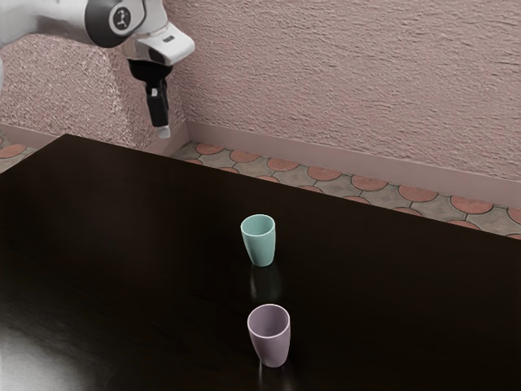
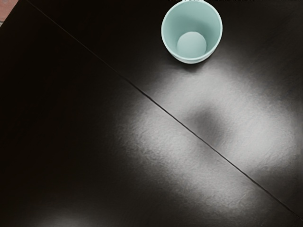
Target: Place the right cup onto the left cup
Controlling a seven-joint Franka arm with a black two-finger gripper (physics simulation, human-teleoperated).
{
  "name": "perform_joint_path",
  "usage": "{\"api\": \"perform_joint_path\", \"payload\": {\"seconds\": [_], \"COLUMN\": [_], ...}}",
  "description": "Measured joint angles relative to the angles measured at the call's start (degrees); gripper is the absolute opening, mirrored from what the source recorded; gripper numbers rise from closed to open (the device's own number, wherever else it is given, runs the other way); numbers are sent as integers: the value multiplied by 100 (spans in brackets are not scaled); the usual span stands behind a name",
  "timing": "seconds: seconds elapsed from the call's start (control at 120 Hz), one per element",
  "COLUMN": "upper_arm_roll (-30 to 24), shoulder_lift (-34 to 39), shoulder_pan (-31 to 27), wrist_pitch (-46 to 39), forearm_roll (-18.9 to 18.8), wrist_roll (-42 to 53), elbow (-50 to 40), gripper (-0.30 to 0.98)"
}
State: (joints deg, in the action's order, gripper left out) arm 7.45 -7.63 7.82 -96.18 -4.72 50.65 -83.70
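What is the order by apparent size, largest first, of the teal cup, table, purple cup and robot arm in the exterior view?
1. Table
2. Robot arm
3. Purple cup
4. Teal cup
The purple cup stands nearer the camera, so the cups' true order is unsure.

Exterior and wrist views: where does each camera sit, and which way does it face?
Exterior view: beside the arm, looking down across the table at the teal cup and purple cup; arm and hand show, upper left.
Wrist view: on the hand, looking down at the table and into the teal cup.
Shared: table, teal cup.
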Motion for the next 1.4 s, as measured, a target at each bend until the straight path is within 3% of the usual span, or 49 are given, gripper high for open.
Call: {"api": "perform_joint_path", "payload": {"seconds": [0.108,0.475,0.608,0.758,1.042,1.4], "upper_arm_roll": [-2,-8,-7,-101,-172,-340], "shoulder_lift": [-13,-849,-890,-790,-1092,-637], "shoulder_pan": [127,1371,1755,1910,2291,2337], "wrist_pitch": [21,-477,-780,-1175,-1778,-2329], "forearm_roll": [102,122,121,121,168,212], "wrist_roll": [-14,-125,-248,-401,-668,-995], "elbow": [-9,-17,-510,-1133,-1426,-2621], "gripper": [69,69,69,69,69,69]}}
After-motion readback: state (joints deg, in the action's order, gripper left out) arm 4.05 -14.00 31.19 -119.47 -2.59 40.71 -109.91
